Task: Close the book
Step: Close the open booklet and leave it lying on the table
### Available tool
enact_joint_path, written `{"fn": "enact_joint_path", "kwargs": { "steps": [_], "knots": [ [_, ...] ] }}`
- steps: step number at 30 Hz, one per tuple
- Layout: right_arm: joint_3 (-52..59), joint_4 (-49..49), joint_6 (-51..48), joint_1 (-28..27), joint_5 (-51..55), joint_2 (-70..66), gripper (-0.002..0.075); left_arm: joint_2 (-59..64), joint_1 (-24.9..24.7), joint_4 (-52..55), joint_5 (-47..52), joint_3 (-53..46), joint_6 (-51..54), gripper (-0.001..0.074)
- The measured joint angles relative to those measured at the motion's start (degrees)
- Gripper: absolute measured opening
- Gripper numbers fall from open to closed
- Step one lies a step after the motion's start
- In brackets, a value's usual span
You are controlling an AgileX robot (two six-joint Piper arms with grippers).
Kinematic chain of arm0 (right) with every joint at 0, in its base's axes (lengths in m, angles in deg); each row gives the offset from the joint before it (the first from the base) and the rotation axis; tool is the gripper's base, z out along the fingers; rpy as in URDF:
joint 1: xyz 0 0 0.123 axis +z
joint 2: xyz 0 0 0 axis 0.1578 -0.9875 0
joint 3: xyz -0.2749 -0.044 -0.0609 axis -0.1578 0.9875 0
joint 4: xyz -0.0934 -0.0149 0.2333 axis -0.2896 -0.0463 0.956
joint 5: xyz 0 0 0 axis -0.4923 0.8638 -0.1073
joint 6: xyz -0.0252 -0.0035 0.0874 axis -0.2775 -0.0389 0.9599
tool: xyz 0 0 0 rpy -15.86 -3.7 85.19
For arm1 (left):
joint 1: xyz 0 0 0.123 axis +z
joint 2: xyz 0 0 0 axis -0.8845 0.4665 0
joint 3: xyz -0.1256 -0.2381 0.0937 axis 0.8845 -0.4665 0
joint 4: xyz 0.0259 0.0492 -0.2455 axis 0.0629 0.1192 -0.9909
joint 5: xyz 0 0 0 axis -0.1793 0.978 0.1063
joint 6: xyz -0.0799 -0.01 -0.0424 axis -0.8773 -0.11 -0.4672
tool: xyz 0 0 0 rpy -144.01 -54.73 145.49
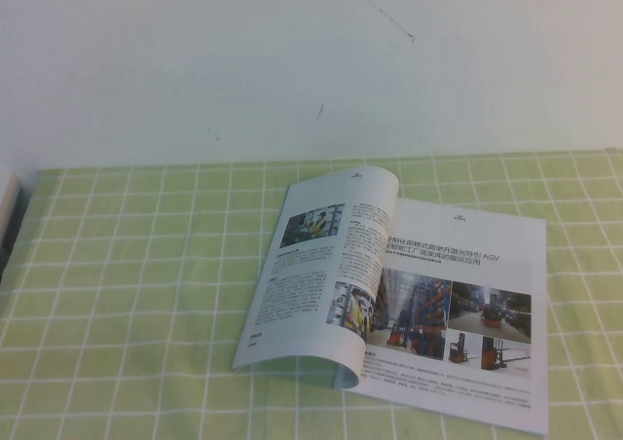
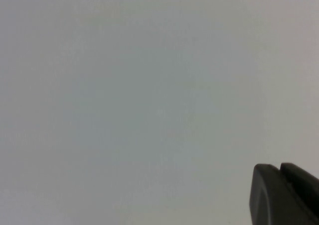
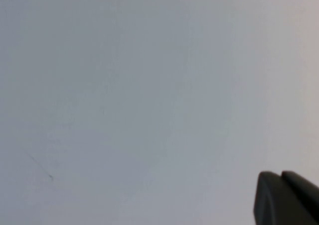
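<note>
Book point(image 1: 440, 294) open on green-check bench point(image 1: 127, 294), left page curled up over spine, L gripper point(image 2: 284, 197) & R gripper point(image 3: 286, 197) away from book, facing white wall point(image 1: 195, 60), grip state can't tell.

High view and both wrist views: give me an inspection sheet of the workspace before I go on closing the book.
Surface: green checked cloth, lying flat.
Job's things: book lies open, right of centre; its left pages arch up off the cloth and curl toward the right side.
Clutter: pale object cut off at the left edge; cannot tell what it is.
Grippers: left gripper and right gripper each show only as a dark corner in their own wrist view, facing a plain white surface; neither appears in the high view.
Cables: nothing seen.
Surroundings: white wall with a thin dark line.
</note>
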Motion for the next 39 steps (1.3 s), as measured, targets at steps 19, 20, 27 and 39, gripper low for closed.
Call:
{"fn": "enact_joint_path", "kwargs": {
  "steps": [19,20,27,39],
  "knots": [
    [-31.84,22.70,-25.12,0.10,40.63,-47.43,-0.0004,39.30,-0.09,-13.76,24.20,29.30,0.07,-0.0004],
    [-32.36,25.92,-28.38,0.10,40.95,-50.91,-0.0004,42.26,-0.09,-14.53,26.40,29.98,1.67,-0.0004],
    [-33.15,37.34,-39.30,3.39,40.84,-72.81,-0.0004,60.16,-2.51,-31.59,34.69,35.68,22.39,-0.0004],
    [-33.57,39.17,-40.04,16.29,28.03,-94.69,-0.0004,87.06,-13.20,-48.24,33.64,48.59,42.29,-0.0004]
  ]
}}
